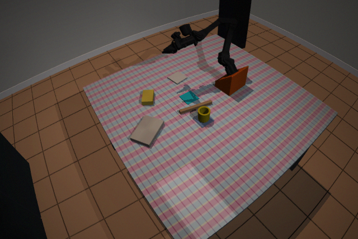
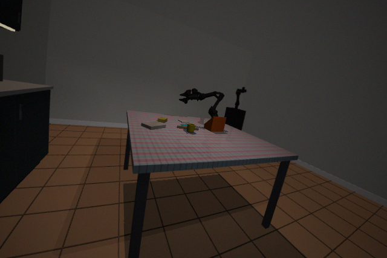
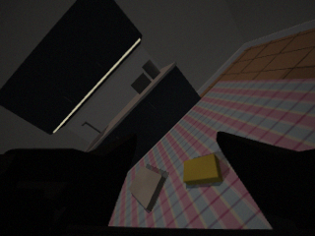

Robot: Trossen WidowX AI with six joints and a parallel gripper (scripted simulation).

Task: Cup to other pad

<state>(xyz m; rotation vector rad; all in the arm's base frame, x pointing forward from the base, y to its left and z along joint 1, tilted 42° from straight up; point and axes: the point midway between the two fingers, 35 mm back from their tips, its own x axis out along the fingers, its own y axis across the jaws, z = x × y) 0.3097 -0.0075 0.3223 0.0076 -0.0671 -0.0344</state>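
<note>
Short yellow cylindrical cup [image 1: 203, 113] stands upright near the centre of the pink-and-grey checked table [image 1: 260, 132], on a dark pad, touching or just beside a thin wooden stick [image 1: 195, 107]. Contents too dim to see. Black gripper [image 1: 167, 50] hangs over the far edge, jaws apart, empty.

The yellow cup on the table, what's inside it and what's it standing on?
The yellow cup stands upright on a dark pad beside a wooden stick. Its opening looks shadowed; no marbles can be made out. Most of the pad is covered by the cup.
</note>
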